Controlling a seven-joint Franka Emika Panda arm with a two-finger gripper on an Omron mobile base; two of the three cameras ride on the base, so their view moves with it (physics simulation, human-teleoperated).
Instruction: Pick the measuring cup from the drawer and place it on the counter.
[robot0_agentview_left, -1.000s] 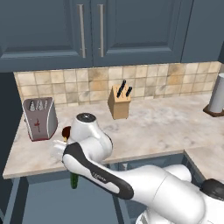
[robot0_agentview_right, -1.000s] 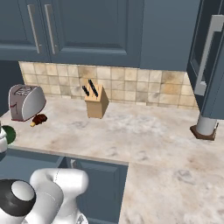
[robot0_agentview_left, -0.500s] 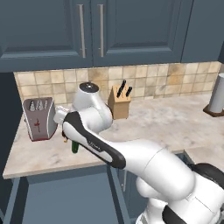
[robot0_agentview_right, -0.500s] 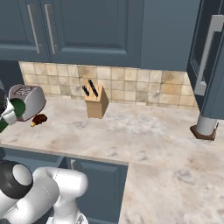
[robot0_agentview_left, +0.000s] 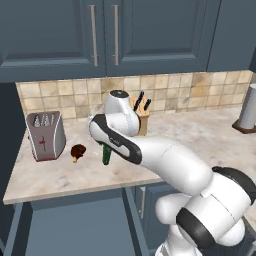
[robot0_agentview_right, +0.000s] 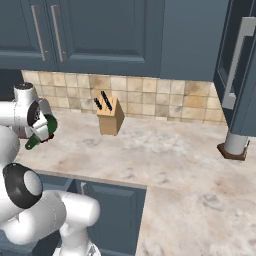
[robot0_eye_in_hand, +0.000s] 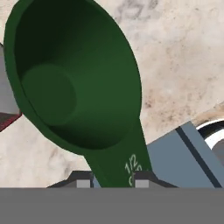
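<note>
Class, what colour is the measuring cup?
Dark green; the measuring cup shows best in the hand view.

Two rear base views sharing counter (robot0_agentview_left: 200, 130), close downward hand view

So the arm (robot0_agentview_left: 150, 150) is stretched out over the counter (robot0_agentview_left: 60, 180), and a bit of the green measuring cup (robot0_agentview_left: 106, 154) pokes out below it, hanging above the stone near the front edge. The gripper itself is tucked behind the arm, but its jaws are closed on the cup's handle. Just left of the cup there's a small dark brown-red thing (robot0_agentview_left: 77, 151) sitting on the counter, and the toaster (robot0_agentview_left: 45, 135) is over by the left edge. The knife block (robot0_agentview_left: 141, 116) is back against the tiles, partly hidden by the arm. The drawer (robot0_agentview_left: 70, 225) sits open below the front edge.
</note>
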